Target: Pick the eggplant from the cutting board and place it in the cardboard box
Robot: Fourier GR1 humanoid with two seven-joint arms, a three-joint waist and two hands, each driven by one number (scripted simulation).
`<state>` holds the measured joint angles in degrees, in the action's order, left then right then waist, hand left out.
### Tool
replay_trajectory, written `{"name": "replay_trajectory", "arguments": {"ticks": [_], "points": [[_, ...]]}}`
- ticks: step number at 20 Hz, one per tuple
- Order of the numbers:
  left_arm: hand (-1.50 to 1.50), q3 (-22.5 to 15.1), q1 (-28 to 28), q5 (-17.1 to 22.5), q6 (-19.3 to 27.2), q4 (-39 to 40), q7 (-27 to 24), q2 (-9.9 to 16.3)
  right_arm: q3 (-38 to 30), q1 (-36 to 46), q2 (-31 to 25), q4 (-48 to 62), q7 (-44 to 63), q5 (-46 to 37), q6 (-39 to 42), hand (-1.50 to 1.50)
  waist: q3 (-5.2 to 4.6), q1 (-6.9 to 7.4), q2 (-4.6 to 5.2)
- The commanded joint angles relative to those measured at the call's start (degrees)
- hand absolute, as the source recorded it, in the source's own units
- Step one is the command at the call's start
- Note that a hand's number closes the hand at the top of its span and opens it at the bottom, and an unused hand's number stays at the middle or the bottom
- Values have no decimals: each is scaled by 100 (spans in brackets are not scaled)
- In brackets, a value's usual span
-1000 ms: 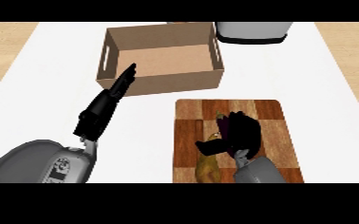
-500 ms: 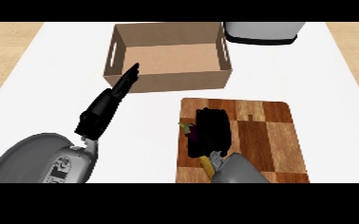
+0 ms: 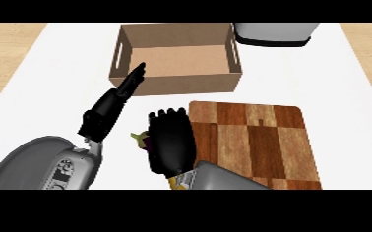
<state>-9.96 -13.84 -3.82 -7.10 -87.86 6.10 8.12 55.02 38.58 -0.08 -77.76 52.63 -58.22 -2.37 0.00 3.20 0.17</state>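
The eggplant [image 3: 140,140] is almost hidden under my right hand [image 3: 171,142], whose fingers curl round it. Only its green stem and a bit of purple skin show at the hand's left side. Hand and eggplant are at the left edge of the wooden cutting board [image 3: 254,137], partly over the white counter. The open cardboard box [image 3: 190,82] stands just behind, and nothing shows inside it. My left hand [image 3: 109,110] is open to the left, its straight fingers pointing up at the box's front left corner.
A grey and black appliance [image 3: 276,33] stands at the back right, beside the box. The white counter [image 3: 320,78] stretches to wooden edges at both sides.
My right hand has moved left from the middle of the board to its left edge, with the eggplant in it. The view has shifted slightly. The left hand has kept its pose.
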Motion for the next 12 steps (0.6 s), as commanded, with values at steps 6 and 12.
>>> {"name": "replay_trajectory", "arguments": {"ticks": [6, 12], "points": [[0, -10, 357, -227, 180, 123, -392, -98, 625, 1282, 7, -1680, 1396, 835, -1, 150, -6, -157, -42], [0, 146, 90, -93, -10, 272, -266, -17, 63, 2068, 5, -1973, 2082, 867, -157, 150, -9, -190, -49]]}}
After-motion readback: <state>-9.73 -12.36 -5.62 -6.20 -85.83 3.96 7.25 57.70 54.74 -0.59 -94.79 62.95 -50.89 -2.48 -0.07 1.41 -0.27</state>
